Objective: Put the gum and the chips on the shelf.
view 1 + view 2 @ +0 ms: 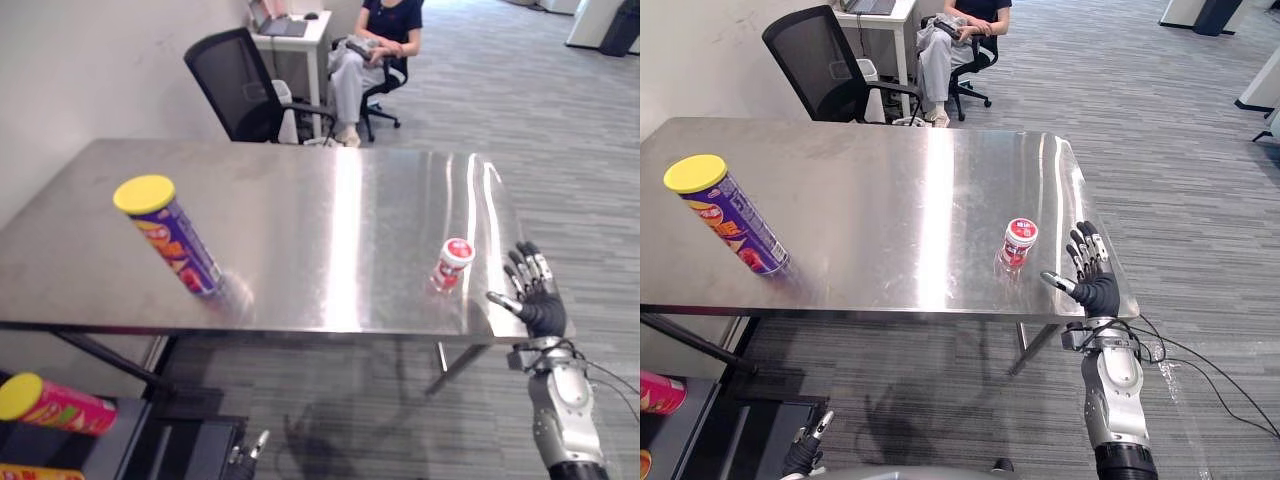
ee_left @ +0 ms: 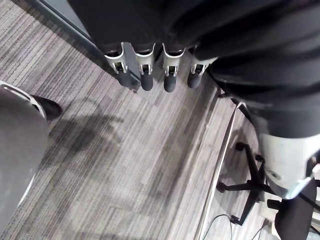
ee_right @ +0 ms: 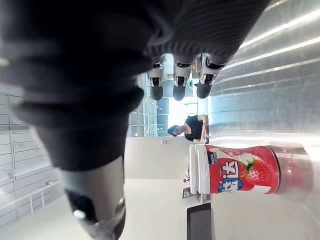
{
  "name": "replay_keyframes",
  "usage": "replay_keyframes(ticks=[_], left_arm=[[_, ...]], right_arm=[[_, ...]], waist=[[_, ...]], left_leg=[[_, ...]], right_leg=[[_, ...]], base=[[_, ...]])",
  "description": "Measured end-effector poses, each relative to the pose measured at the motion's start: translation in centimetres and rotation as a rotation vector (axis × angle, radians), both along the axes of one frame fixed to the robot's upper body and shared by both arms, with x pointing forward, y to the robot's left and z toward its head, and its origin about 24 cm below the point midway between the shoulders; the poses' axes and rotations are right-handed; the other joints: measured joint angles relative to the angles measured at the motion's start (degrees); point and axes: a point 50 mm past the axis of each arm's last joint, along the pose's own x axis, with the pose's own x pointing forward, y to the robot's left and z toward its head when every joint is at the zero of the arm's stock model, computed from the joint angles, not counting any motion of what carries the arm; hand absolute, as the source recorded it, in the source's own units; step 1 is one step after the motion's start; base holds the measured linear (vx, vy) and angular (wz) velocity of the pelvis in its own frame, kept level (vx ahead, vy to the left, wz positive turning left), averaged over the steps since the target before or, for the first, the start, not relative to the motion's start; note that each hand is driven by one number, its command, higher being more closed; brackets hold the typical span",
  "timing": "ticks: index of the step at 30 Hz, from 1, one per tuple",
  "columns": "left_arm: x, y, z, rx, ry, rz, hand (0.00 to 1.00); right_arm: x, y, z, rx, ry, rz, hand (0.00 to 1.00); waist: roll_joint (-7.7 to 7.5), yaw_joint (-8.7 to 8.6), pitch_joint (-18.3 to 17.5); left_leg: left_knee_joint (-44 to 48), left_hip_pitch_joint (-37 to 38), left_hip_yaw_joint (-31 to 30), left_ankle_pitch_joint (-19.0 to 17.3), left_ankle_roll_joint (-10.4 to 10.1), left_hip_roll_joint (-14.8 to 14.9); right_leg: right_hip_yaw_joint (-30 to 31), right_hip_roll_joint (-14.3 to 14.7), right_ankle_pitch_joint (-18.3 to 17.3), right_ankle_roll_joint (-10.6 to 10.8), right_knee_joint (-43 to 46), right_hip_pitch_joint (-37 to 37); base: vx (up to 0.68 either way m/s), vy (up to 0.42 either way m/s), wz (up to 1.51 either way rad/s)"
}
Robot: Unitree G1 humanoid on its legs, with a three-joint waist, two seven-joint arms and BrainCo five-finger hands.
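The right hand (image 1: pixel 1100 292) has a dark ribbed cover and silver, dark-tipped fingers (image 1: pixel 1089 243).

Print covers the gum tub (image 3: pixel 240 170) and chips can (image 1: pixel 172 238), some readable.

Right hand (image 1: pixel 1100 292), left hand (image 2: pixel 146 79) — apparently uncurled

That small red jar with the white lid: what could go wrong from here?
The small red white-lidded gum jar stands near the shiny steel table's front edge; the open right hand, beside it but apart, might knock it off.
The tall purple chips can with a yellow lid stands far across the table; a narrow, tall can may tip when grasped.
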Motion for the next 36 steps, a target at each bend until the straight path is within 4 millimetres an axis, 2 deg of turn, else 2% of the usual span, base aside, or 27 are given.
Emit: replay_keyframes(ticks=[5,12,20,30,36], left_arm=[[-0.2,0.2,0.0,0.001,0.006,-0.003,0.0],[-0.7,0.6,0.0,0.011,0.021,-0.005,0.0],[-2.2,0.9,-0.2,0.009,0.053,-0.011,0.0],[-2.0,0.4,-0.2,0.001,0.052,-0.041,0.0],[-2.0,0.4,-0.3,-0.002,0.06,-0.053,0.0]], right_arm=[[0.6,0.2,-0.1,-0.017,0.012,0.028,0.0],[0.8,-0.1,0.1,-0.023,0.013,0.014,0.0],[1.8,-0.3,0.2,-0.001,0.012,-0.02,0.0],[2.7,-0.3,0.8,0.011,-0.007,-0.048,0.0],[3.6,-0.4,0.8,0.01,0.0,-0.057,0.0]], waist=[[-0.02,-0.17,0.0],[0.26,-0.03,-0.15],[0.41,0.22,-0.08],[1.59,0.95,3.15],[1.92,1.74,3.84]], left_leg=[[-2.75,0.05,-1.49,2.71,-0.03,-0.24],[-3.13,0.12,-2.65,3.24,0.06,-0.3],[-3.21,0.14,-4.16,3.28,0.08,-0.49],[-0.04,-0.76,-7.32,2.74,0.02,-0.61],[2.76,-2.72,-9.06,2.16,-0.15,-0.54]], right_leg=[[-0.96,0.16,0.02,0.05,0.08,-0.69],[-1.61,0.22,0.05,0.09,0.11,-0.26],[-2.94,0.22,0.05,0.09,-0.05,0.63],[-5.14,-0.17,-0.75,-0.38,1.58,2.05],[-6.37,-0.2,-0.8,-0.44,2.15,2.09]], base=[[-0.08,-0.023,0.11],[-0.02,-0.005,0.06],[0.02,0.0,0.07],[-0.03,0.005,0.12],[-0.03,0.01,0.13]])
